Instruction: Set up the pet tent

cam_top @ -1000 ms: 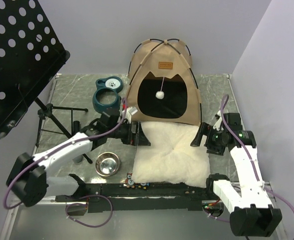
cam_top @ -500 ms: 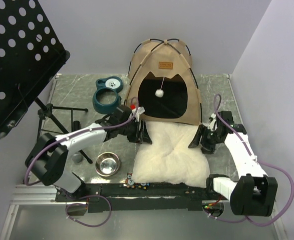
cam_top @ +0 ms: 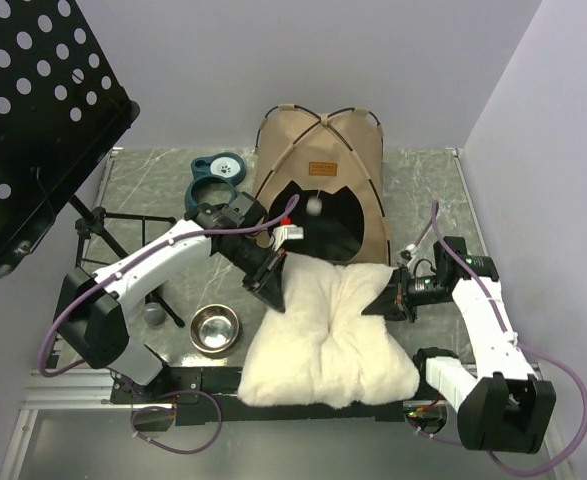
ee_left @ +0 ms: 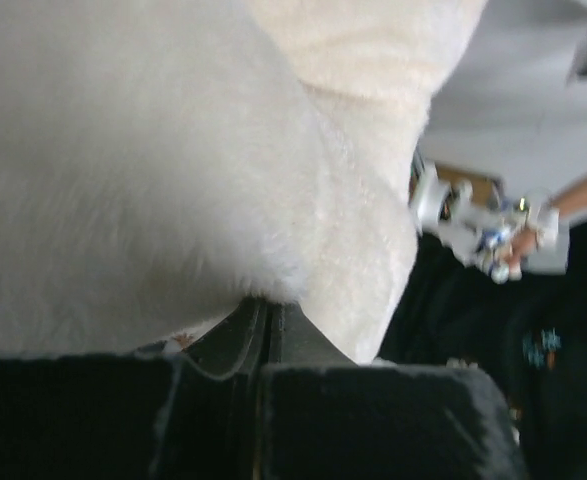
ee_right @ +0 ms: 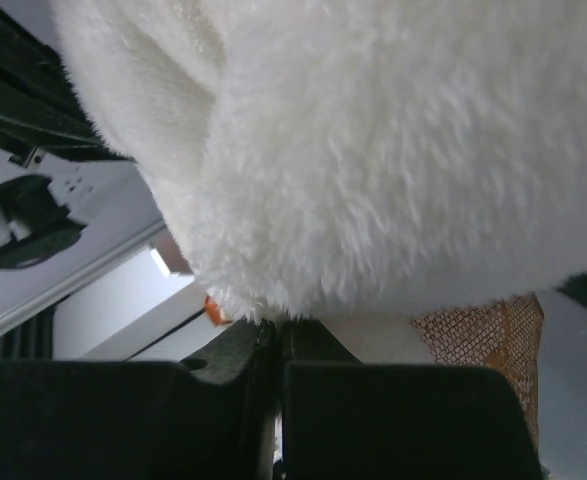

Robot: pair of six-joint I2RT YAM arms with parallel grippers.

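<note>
Left gripper (cam_top: 271,290) pinched shut on far-left corner of white fluffy cushion (cam_top: 328,335), right gripper (cam_top: 385,300) clamped on far-right corner, pet tent (cam_top: 323,165) upright at table (cam_top: 428,185) far edge

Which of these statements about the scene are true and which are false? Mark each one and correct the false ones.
1. The left end effector and right end effector are both shut on the white cushion. True.
2. The white cushion lies inside the pet tent. False: it lies outside, in front of the opening.
3. The steel bowl sits on the right arm's side of the cushion. False: it sits on the left arm's side.
4. The pet tent stands upright, with its black poles crossing on top. True.
</note>
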